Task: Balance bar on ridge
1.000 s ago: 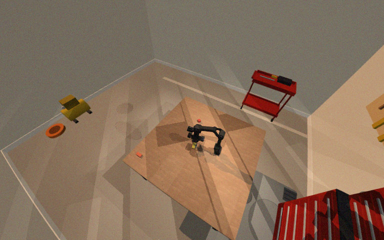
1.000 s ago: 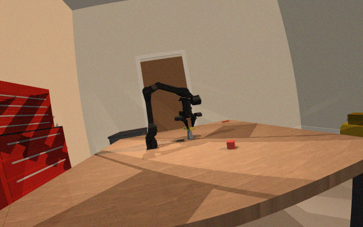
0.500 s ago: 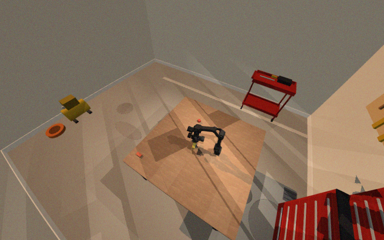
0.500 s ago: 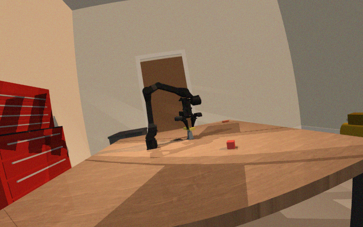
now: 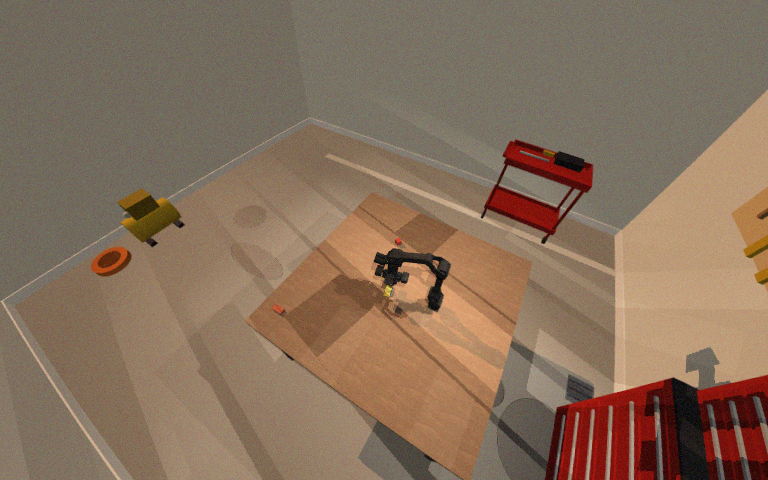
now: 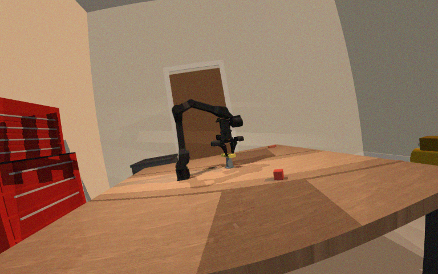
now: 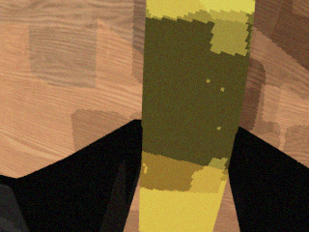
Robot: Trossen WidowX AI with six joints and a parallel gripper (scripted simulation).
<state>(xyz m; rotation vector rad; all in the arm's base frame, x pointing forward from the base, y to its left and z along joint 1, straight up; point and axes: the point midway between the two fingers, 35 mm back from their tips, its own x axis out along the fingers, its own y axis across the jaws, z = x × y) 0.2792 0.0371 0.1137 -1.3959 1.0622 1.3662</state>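
Gripper (image 6: 228,152): pointing straight down, fingers pinching the yellow bar (image 6: 228,155).
Bar: just above the small grey ridge (image 6: 229,162) — contact seems likely, but the view is too small to confirm.
Table (image 6: 290,206): red cube (image 6: 278,174) sits well apart.
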